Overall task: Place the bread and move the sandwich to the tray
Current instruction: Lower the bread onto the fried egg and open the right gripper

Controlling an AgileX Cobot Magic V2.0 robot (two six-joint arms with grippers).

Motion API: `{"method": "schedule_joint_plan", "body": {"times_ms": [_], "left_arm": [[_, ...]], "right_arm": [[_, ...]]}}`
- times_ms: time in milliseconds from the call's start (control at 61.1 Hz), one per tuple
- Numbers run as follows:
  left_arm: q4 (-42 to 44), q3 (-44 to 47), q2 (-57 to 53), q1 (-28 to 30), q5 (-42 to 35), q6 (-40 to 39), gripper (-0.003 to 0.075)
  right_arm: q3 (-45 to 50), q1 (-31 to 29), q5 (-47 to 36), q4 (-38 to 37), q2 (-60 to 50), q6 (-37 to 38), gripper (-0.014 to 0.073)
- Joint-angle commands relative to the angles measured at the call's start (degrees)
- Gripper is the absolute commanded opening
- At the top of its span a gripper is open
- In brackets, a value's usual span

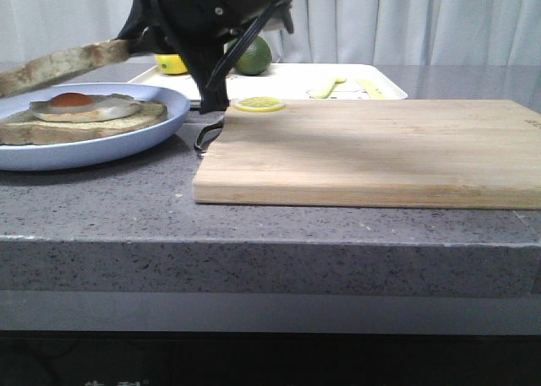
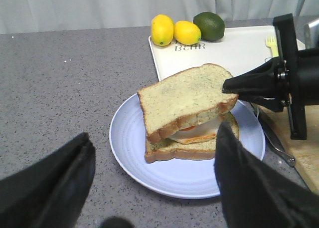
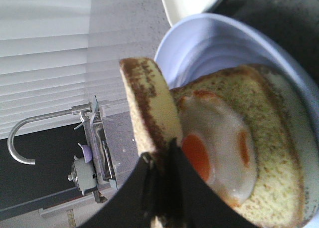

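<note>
1. The bread (image 2: 185, 99) is held by the right gripper (image 2: 234, 84), whose fingers are closed on one edge of the slice; it is seen tilted above the sandwich (image 2: 199, 138), its far edge raised in the front view and its lower corner close over the egg.
2. The sandwich is seen as a lower slice topped with a fried egg (image 1: 83, 106) (white with an orange yolk), lying on a round pale blue plate (image 1: 101, 145) on the grey tabletop (image 1: 101, 209).
3. From the right wrist view, the bread (image 3: 149, 108) is shown edge-on, pinched between the dark fingers (image 3: 172, 188), with the egg (image 3: 219, 153) just beside it.
4. The left gripper (image 2: 149, 188) is spread open and holds nothing; its two dark fingers are seen on either side of the near rim of the plate, above the tabletop.
5. The tray (image 2: 234, 51) is placed behind the plate; two lemons (image 2: 174, 31) and a lime (image 2: 209, 25) are seen at its far edge, and a pale yellow fork (image 2: 271, 44) lies on it.
6. A wooden cutting board (image 1: 372, 154) lies on the tabletop beside the plate, and a lemon slice (image 1: 259, 105) rests at its far corner
</note>
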Motion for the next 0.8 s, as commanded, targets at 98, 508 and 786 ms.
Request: {"method": "schedule_joint_plan", "body": {"times_ms": [98,508,786], "left_arm": [[0.2,-1.6,0.6,-0.4,-4.4,-0.1,0.0491],[0.2,-1.6,0.6,-0.4,-4.4,-0.1,0.0491],[0.2,-1.6,0.6,-0.4,-4.4,-0.1,0.0491]], "right_arm": [[-2.1,0.2,3.4,-0.3,-2.0,-0.1,-0.0034],[-2.1,0.2,4.6,-10.6,-4.2,-0.1,0.0289],[0.8,-0.7,4.3,-26.5,-11.5,-0.1,0.03]]}}
